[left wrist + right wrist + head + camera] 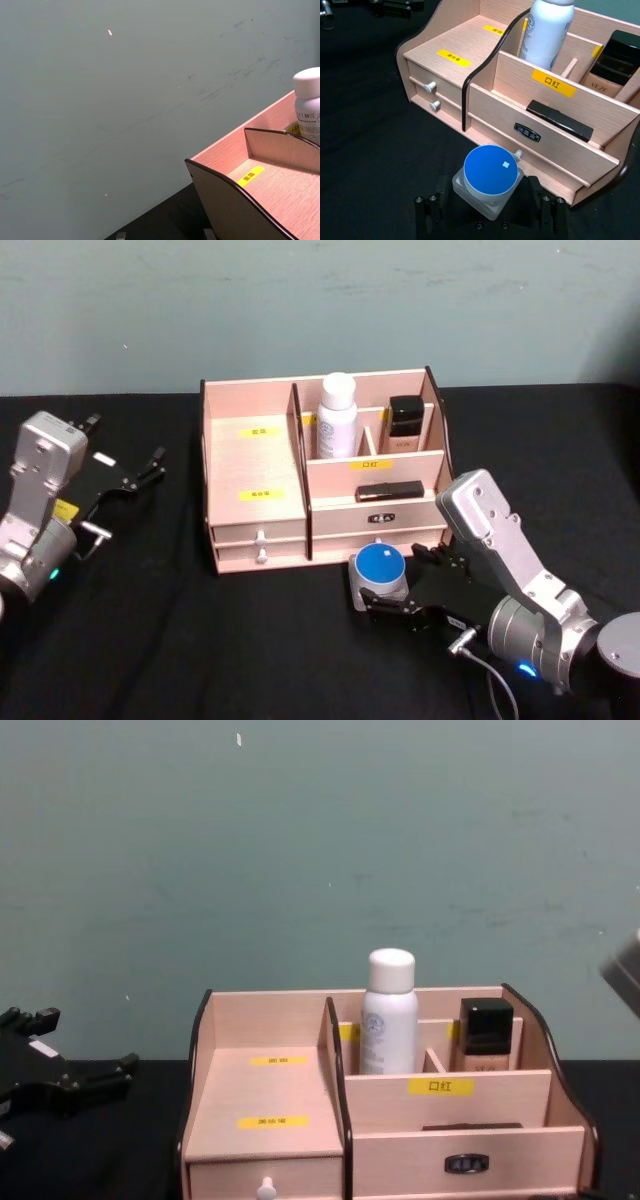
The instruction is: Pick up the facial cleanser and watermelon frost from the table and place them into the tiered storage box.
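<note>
The tiered storage box (250, 455) (465, 55) (270, 1090) (280, 195) stands mid-table. A white bottle (337, 420) (547, 30) (389, 1015) (307, 102), which I take for the facial cleanser, stands upright in a rear compartment. A small clear jar with a round blue lid (380, 568) (490, 175), seemingly the watermelon frost, is just in front of the box's right drawer. My right gripper (405, 585) (487, 210) is open around it, one finger at each side. My left gripper (125, 440) (85, 1040) (164, 235) hangs open and empty, left of the box.
A dark-capped beige bottle (405, 425) (486, 1035) (615, 60) fills the rear right compartment. A flat black item (388, 492) (560, 120) lies in the slot labelled in yellow. Black cloth covers the table. A grey-green wall rises close behind the box.
</note>
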